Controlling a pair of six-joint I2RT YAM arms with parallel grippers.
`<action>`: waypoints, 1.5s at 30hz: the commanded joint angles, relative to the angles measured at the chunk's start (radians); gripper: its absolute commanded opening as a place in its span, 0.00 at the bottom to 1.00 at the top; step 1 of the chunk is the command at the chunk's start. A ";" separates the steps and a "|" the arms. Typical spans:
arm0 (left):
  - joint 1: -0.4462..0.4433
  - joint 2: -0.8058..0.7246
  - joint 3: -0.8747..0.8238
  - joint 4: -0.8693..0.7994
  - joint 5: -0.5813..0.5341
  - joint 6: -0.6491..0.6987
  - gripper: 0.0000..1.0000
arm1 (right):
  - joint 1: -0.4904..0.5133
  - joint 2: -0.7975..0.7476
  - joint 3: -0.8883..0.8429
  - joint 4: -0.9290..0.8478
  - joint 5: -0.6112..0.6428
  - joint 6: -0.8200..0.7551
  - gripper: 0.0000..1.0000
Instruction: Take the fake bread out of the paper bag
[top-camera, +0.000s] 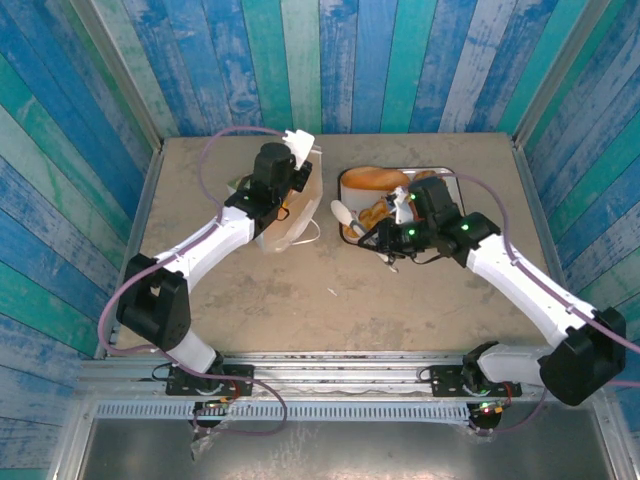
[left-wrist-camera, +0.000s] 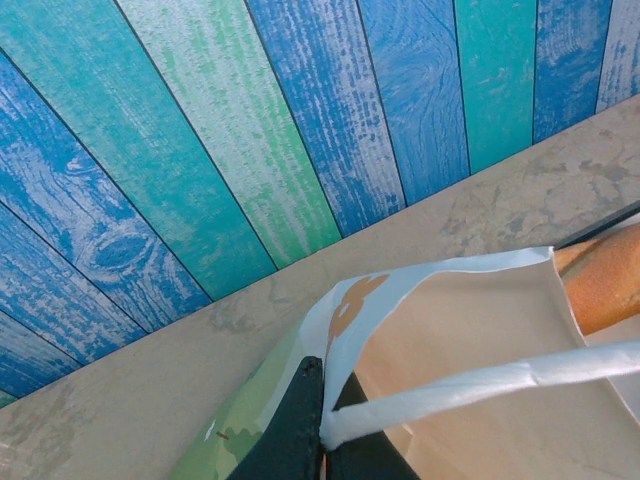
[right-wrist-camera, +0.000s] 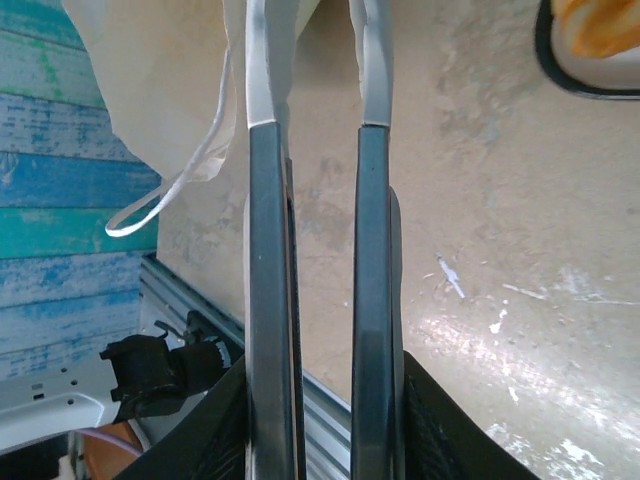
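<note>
- Left claw (left-wrist-camera: 318, 430) was clenched on the paper bag (left-wrist-camera: 470, 330) at its rim, by a loop handle. Judged purpose: hold the mouth open and keep the bag from sliding.
- Right claw (top-camera: 388, 238) grasped the metal tongs (right-wrist-camera: 268, 250), tips pointing toward the bag, probably to reach inside.
- Fake bread (top-camera: 368, 178) lay in the tray (top-camera: 447, 172) just beside the bag on the tabletop (top-camera: 400, 300). Whether any was inside the bag could not be told.
</note>
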 joint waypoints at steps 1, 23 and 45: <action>-0.001 -0.017 0.005 0.009 0.023 0.008 0.00 | -0.003 -0.067 0.050 -0.072 0.049 -0.038 0.35; -0.007 -0.018 -0.039 0.017 -0.013 -0.070 0.00 | 0.154 0.174 0.148 0.147 -0.081 0.003 0.34; -0.011 -0.047 -0.055 0.027 -0.021 -0.035 0.00 | 0.147 0.225 0.047 0.222 -0.123 0.064 0.32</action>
